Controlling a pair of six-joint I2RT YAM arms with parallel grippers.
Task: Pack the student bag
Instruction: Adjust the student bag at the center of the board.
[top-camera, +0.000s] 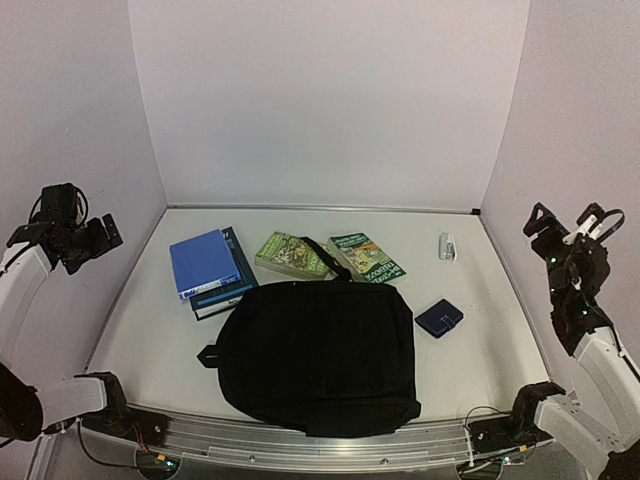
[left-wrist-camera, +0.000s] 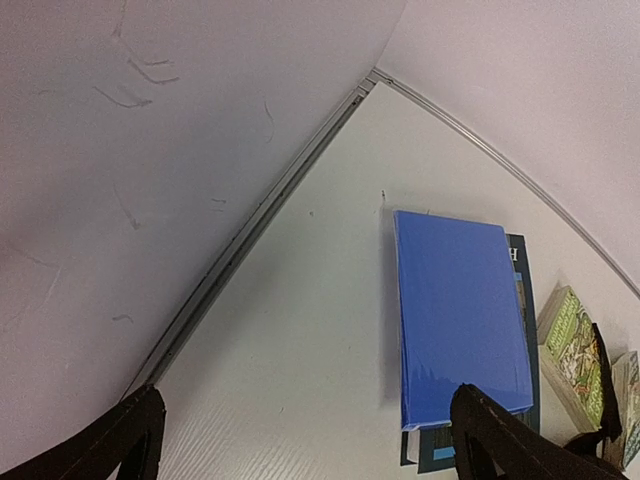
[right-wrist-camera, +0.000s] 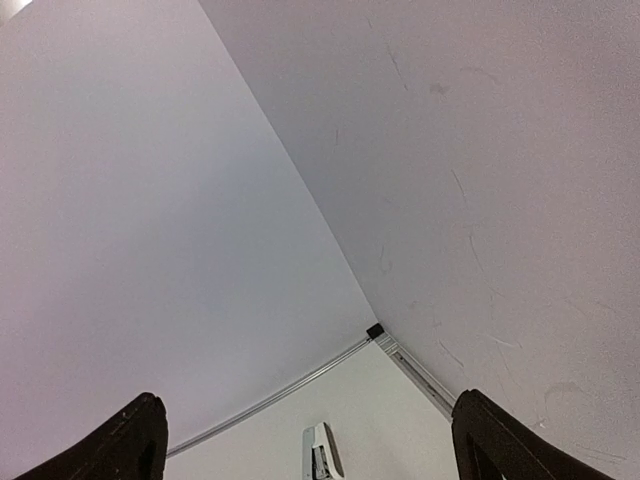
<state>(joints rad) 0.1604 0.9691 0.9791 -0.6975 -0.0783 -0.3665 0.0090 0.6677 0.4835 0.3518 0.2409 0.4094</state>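
The black student bag (top-camera: 320, 352) lies flat and closed at the table's near middle. A blue book (top-camera: 203, 264) lies on a darker book (top-camera: 238, 280) at the back left; both show in the left wrist view (left-wrist-camera: 455, 315). Two green books (top-camera: 290, 254) (top-camera: 366, 257) lie behind the bag, its strap across them. My left gripper (top-camera: 95, 240) is raised at the far left, open and empty (left-wrist-camera: 305, 445). My right gripper (top-camera: 570, 235) is raised at the far right, open and empty (right-wrist-camera: 305, 455).
A small dark blue pouch (top-camera: 439, 318) lies right of the bag. A white stapler (top-camera: 446, 246) lies at the back right, also in the right wrist view (right-wrist-camera: 320, 452). White walls close in the table on three sides. A metal rail (top-camera: 300, 440) runs along the near edge.
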